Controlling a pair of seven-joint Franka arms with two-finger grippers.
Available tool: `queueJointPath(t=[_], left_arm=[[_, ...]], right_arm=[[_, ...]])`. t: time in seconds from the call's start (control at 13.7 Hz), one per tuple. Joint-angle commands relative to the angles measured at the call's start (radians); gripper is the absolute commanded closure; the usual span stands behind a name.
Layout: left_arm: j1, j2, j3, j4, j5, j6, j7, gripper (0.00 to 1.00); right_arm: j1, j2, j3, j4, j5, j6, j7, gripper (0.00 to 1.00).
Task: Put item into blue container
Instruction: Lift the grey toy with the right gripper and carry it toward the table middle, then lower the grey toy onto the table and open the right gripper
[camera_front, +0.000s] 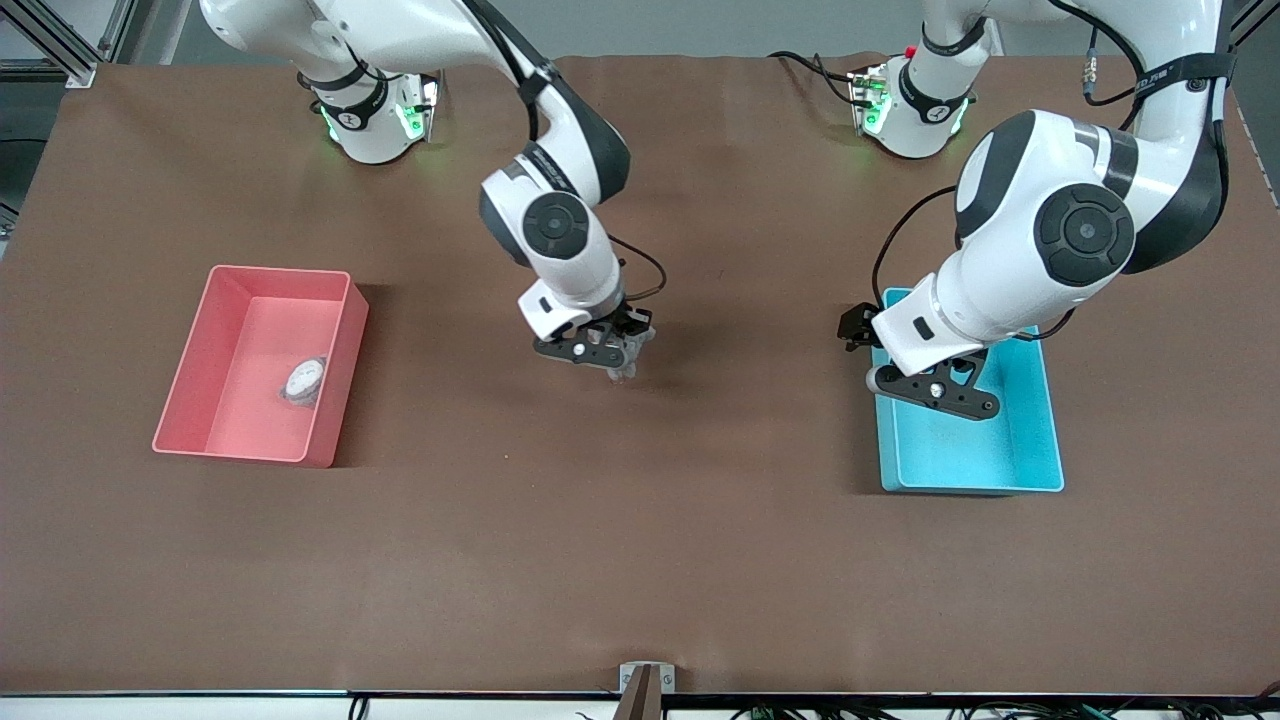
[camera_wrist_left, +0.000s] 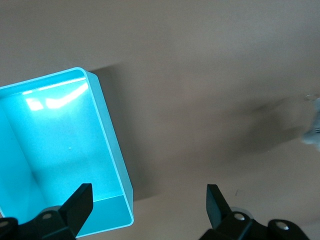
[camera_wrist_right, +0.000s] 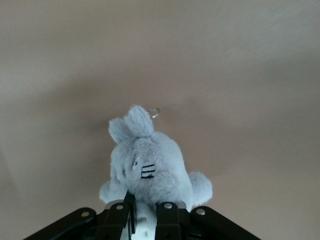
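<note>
Lying nearest the front camera, toward the left arm's end of the brown surface, the blue container sits with nothing visible on the part of its floor that shows, ready to receive the item. The left claw hangs over the container's wall on the side facing the middle of the surface; in the left wrist view its two fingers stand wide apart with nothing between them. This arm appears to wait, and its spot over the rim probably suits a handover or simply keeps it close to the goal.

Toward the right arm's end, at about the same depth, a pink bin holds a small round white object; what it is cannot be told.

A little farther from the camera, over the bare middle of the surface, the right claw is clamped on a grey plush toy, pinching its lower body so the ears and small metal ring point away from the wrist. Gripped low like this, the toy should drop cleanly once released. It is well apart from the blue container, so the carry across seems the step in hand.
</note>
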Motion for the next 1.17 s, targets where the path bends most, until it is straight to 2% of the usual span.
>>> queueJointPath(t=[0.0, 0.15, 0.29, 0.36, 0.44, 0.51, 0.73, 0.87, 1.09], left_arm=[[-0.007, 0.011, 0.003, 0.007, -0.007, 0.012, -0.006, 0.00], [-0.015, 0.016, 0.003, 0.007, -0.004, 0.012, -0.006, 0.00], [-0.013, 0.017, 0.003, 0.007, -0.003, 0.014, -0.006, 0.00], [-0.013, 0.019, 0.003, 0.007, -0.003, 0.016, -0.006, 0.00], [-0.015, 0.019, 0.003, 0.007, -0.003, 0.017, -0.006, 0.00], [-0.021, 0.020, 0.003, 0.007, -0.003, 0.020, -0.006, 0.00], [-0.029, 0.031, 0.003, 0.007, -0.003, 0.032, -0.006, 0.00], [-0.033, 0.035, 0.003, 0.007, -0.003, 0.048, -0.006, 0.00], [-0.039, 0.042, 0.003, 0.007, -0.006, 0.049, -0.015, 0.00]], right_arm=[[0.049, 0.072, -0.014, 0.035, 0.022, 0.051, 0.007, 0.95], [0.068, 0.089, -0.014, 0.033, 0.022, 0.087, 0.007, 0.93], [0.067, 0.091, -0.014, 0.033, 0.021, 0.085, 0.005, 0.85], [0.068, 0.091, -0.014, 0.033, 0.021, 0.084, 0.002, 0.65], [0.067, 0.091, -0.014, 0.033, 0.021, 0.082, 0.000, 0.21], [0.068, 0.088, -0.014, 0.033, 0.021, 0.081, 0.005, 0.00], [0.068, 0.071, -0.014, 0.033, 0.019, 0.065, -0.003, 0.00], [0.054, -0.010, -0.024, 0.035, 0.018, -0.051, -0.010, 0.00], [-0.053, -0.168, -0.024, 0.035, 0.012, -0.262, -0.077, 0.00]])
